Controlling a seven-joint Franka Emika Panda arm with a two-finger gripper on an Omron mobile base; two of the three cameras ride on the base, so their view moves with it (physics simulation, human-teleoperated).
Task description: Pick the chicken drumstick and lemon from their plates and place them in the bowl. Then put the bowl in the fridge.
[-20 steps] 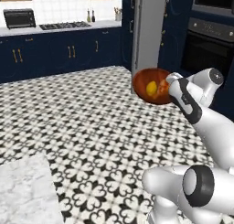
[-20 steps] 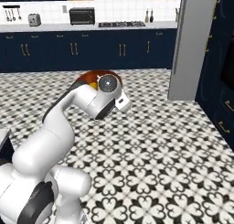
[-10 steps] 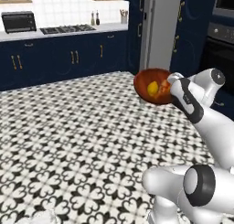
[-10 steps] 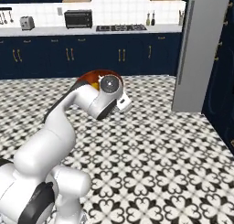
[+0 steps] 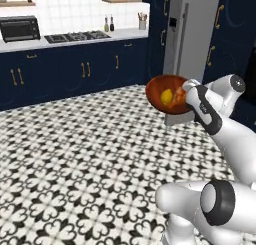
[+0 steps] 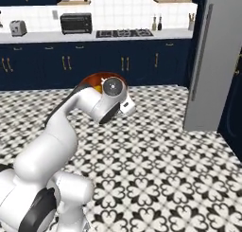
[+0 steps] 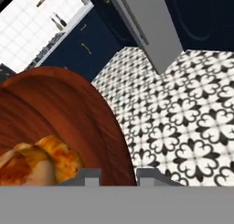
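The deep, glossy reddish-brown bowl (image 5: pixel 167 93) is clamped at its rim by the two-finger gripper (image 7: pixel 118 175), whose jaws stand nearly closed on the bowl wall in the hand view. The bowl is carried in the air above the black-and-white patterned floor tiles (image 5: pixel 75 159), touching no surface.

Inside the bowl lie the small round yellow lemon (image 5: pixel 166 96) and, beside it, the orange-brown chicken drumstick (image 7: pixel 41 161), so the loading step appears complete.

Change over the last second: the whole scene has shifted in both base views, which indicates that the base has driven, not that objects moved. The tall grey metallic fridge (image 5: pixel 192 39) now stands larger and closer, just behind the bowl in the left base view. The bowl has kept the same position relative to the arm. Judged from this, the transport phase is well advanced, and the remaining step is placement in the fridge, whose right door stands open.

Arm pose: the white arm (image 6: pixel 71 117) rises from the base, bends at the elbow and reaches forward, with the wrist at roughly counter height and the bowl tilted somewhat towards the camera.
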